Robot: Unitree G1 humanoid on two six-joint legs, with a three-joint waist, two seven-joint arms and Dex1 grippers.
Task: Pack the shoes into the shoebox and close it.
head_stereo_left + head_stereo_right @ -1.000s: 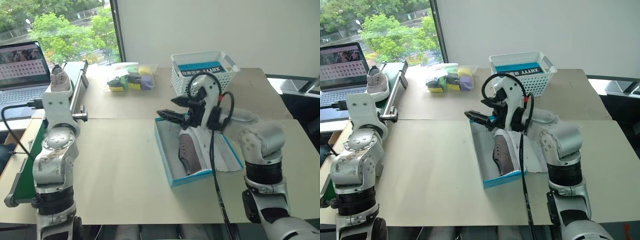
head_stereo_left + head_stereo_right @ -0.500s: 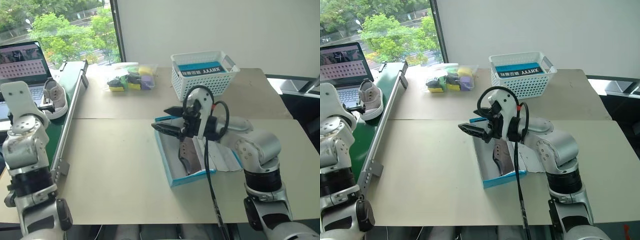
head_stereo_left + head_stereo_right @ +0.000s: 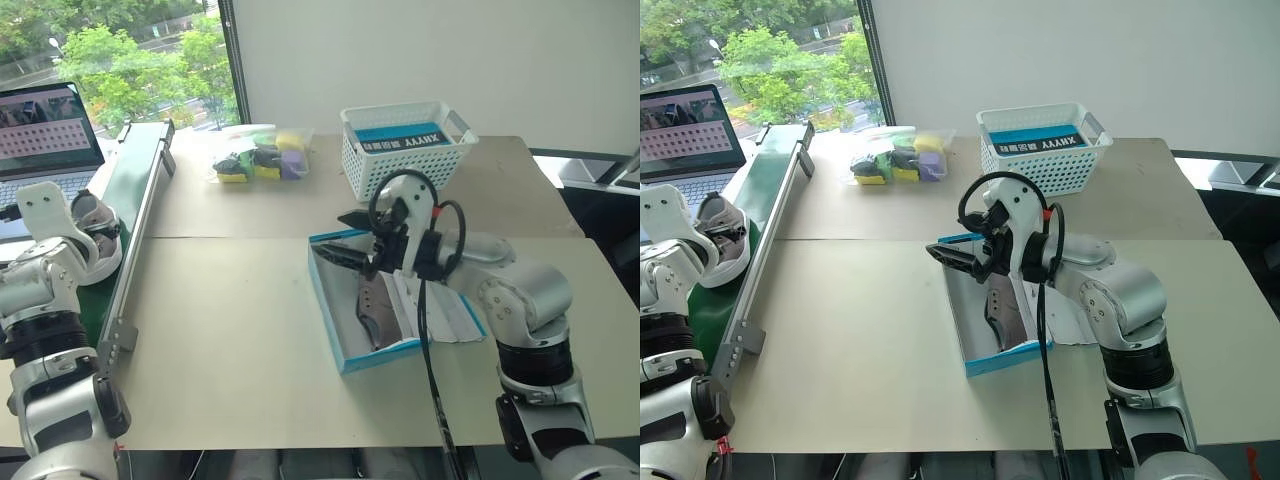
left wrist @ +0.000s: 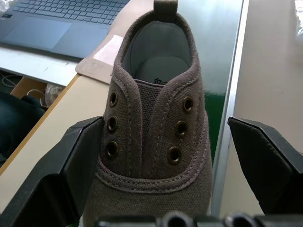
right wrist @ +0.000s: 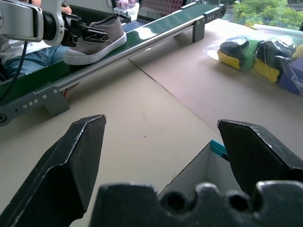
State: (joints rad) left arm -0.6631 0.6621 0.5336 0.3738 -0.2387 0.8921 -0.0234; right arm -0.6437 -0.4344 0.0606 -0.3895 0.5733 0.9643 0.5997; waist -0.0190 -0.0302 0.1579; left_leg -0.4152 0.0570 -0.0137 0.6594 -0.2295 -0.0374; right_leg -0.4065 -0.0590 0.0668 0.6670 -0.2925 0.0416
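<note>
One grey-taupe shoe [image 4: 156, 132] rides on the green conveyor belt [image 3: 135, 180] at my far left. My left gripper [image 4: 165, 123] straddles it with the jaws open; one finger [image 4: 71, 165] is close against the shoe's side and the other finger [image 4: 265, 161] stands clear of it. The right wrist view also catches this shoe [image 5: 97, 38]. The blue shoebox [image 3: 345, 335] sits open at mid-table, with the other shoe [image 3: 372, 305] lying inside. Above the box's far left corner hovers my right gripper [image 3: 330, 235], open and holding nothing.
An open laptop [image 3: 45, 130] stands beyond the belt at far left. A white lattice basket [image 3: 405, 145] and a clear bag of coloured items [image 3: 258, 158] sit at the back of the table. White paper [image 3: 450, 310] lies against the box's right side.
The shoe has travelled down the belt toward me. My left gripper has swung left and down to straddle it. The right gripper has barely moved.
</note>
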